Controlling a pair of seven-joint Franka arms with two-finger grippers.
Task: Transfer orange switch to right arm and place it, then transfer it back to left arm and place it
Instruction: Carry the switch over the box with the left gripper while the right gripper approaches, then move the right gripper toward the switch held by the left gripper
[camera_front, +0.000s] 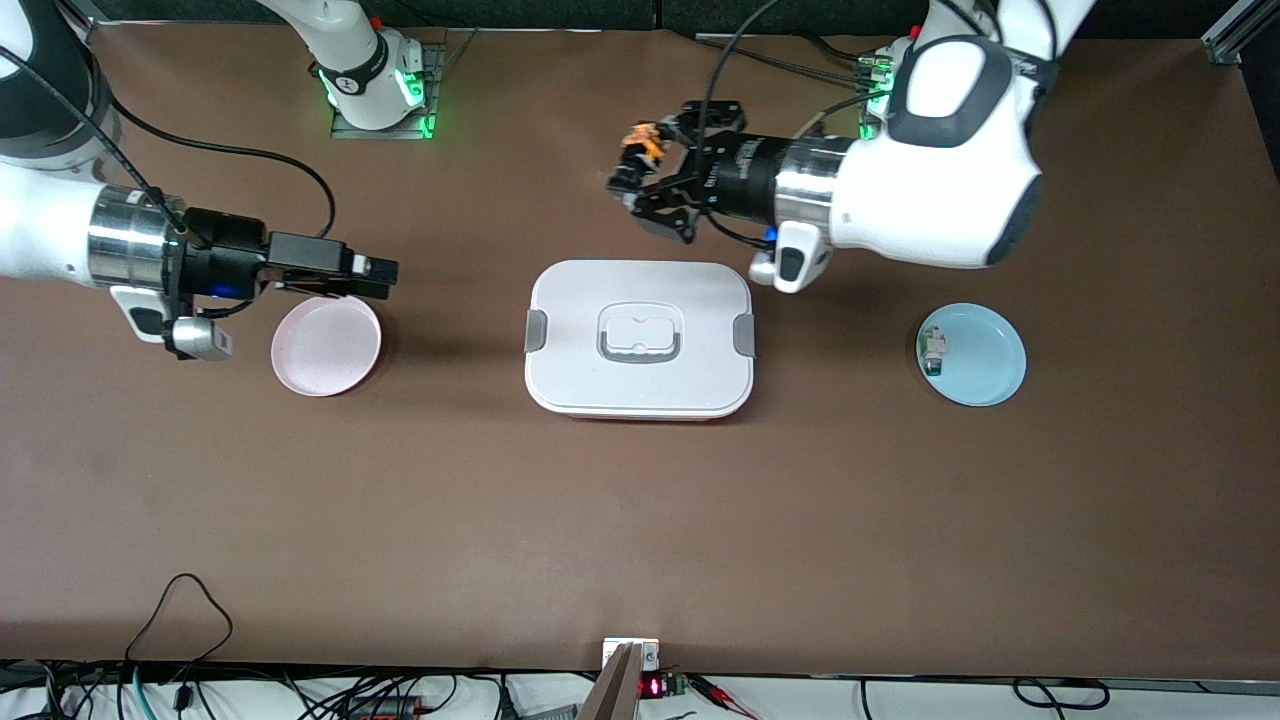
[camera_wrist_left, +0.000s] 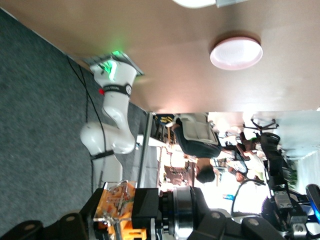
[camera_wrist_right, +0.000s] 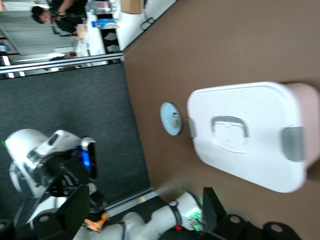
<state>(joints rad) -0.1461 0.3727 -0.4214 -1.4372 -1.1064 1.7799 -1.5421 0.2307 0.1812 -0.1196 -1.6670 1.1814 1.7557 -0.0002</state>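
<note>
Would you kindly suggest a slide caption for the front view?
Left gripper carries the tiny black-and-orange switch past the large white lidded box; right gripper moves near the pink plate.

Pink plate (camera_front: 326, 345) toward right arm's end, blue plate (camera_front: 973, 354) toward left arm's end holding white-and-green component (camera_front: 933, 350), brown table (camera_front: 640, 520).

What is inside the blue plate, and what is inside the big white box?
On the blue plate lies one tiny white-and-green component, near its rim. The box has its lid on, so whatever is inside cannot be seen.
</note>
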